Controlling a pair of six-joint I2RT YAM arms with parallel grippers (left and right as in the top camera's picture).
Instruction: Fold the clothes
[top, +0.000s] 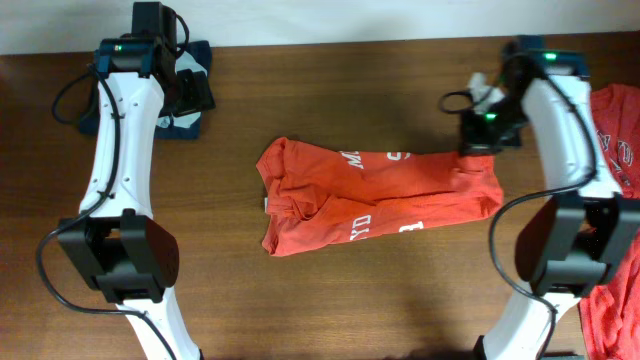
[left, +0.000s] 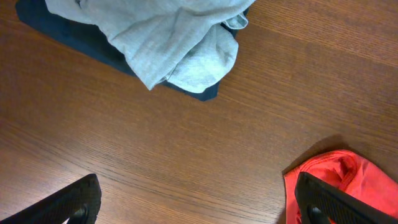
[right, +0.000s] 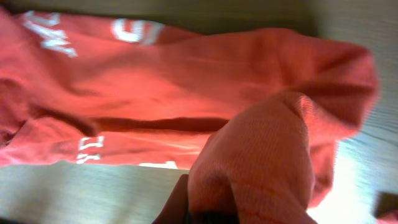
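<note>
An orange-red T-shirt (top: 370, 195) with white print lies crumpled and stretched sideways across the middle of the table. My right gripper (top: 478, 148) is shut on the shirt's right end and holds a bunch of its cloth (right: 261, 168). My left gripper (left: 199, 208) is open and empty above bare wood at the back left; a corner of the shirt (left: 339, 177) shows by its right finger. A second orange-red garment (top: 618, 140) with white print lies at the right edge.
A grey garment (left: 168, 37) lies on a dark blue one (left: 74, 34) at the back left (top: 190, 105). More red cloth (top: 612, 300) lies at the front right. The table's back edge meets a pale wall.
</note>
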